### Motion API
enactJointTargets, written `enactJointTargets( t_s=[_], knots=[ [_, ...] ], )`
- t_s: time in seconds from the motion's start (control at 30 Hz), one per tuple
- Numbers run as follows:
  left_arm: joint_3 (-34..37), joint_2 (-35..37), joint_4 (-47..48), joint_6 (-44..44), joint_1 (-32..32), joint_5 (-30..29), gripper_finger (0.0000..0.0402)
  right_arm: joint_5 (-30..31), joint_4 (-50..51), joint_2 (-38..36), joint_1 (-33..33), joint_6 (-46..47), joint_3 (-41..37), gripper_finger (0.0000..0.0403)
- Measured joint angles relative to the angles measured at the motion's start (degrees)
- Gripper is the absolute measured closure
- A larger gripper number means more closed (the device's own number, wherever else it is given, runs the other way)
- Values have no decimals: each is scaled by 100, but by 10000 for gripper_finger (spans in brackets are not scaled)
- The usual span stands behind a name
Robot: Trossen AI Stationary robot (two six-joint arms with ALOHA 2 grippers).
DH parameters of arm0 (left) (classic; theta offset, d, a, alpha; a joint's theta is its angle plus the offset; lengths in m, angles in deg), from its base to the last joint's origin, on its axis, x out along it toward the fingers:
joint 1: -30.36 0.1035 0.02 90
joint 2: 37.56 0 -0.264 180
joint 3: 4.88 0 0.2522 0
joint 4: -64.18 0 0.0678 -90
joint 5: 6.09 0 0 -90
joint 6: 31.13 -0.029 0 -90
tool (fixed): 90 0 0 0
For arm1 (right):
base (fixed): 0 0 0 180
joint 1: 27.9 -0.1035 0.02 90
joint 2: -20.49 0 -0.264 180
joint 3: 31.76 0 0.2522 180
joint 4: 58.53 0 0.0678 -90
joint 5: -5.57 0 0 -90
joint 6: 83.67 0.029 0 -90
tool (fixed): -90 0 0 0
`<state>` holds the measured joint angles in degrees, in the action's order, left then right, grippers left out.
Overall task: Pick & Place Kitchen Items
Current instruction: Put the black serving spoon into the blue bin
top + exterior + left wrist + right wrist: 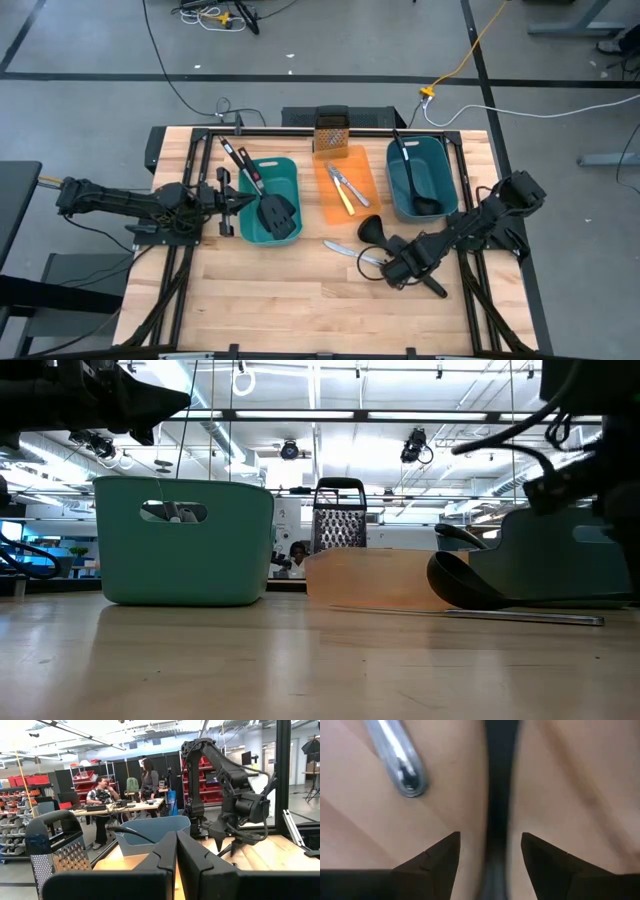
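Note:
A black ladle lies on the table, its bowl near the orange tray and its handle running toward the near right. My right gripper is low over it and open, one finger on each side of the handle, with a gap at both sides. A silver table knife lies beside it, its handle end close by. My left gripper is shut and empty, above the table at the left tub's left wall; it also shows in the left wrist view.
The left teal tub holds two black slotted spatulas. The right teal tub holds a black ladle. The orange tray holds a silver fork and a yellow-handled knife. A box grater stands at the far edge.

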<state>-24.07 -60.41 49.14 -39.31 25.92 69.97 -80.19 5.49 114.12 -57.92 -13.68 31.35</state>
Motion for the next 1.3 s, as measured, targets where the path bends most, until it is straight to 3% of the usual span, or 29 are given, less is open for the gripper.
enactJointTargets(
  t_s=[0.23,0.57,0.93,1.07,1.3],
  knots=[
    [0,0,72,1,0,0,387,-194,-616,-35,47,-108,-324,206],
    [0,-1,85,2,-1,1,387,-256,-653,-22,47,-193,-306,331],
    [0,0,85,4,-1,0,387,-273,-652,-133,39,-148,-322,313],
    [0,0,85,4,-1,1,387,-257,-530,-290,39,-198,-347,333],
    [0,0,85,4,-1,2,387,-104,-493,-598,39,-328,-264,333]
  ],
)
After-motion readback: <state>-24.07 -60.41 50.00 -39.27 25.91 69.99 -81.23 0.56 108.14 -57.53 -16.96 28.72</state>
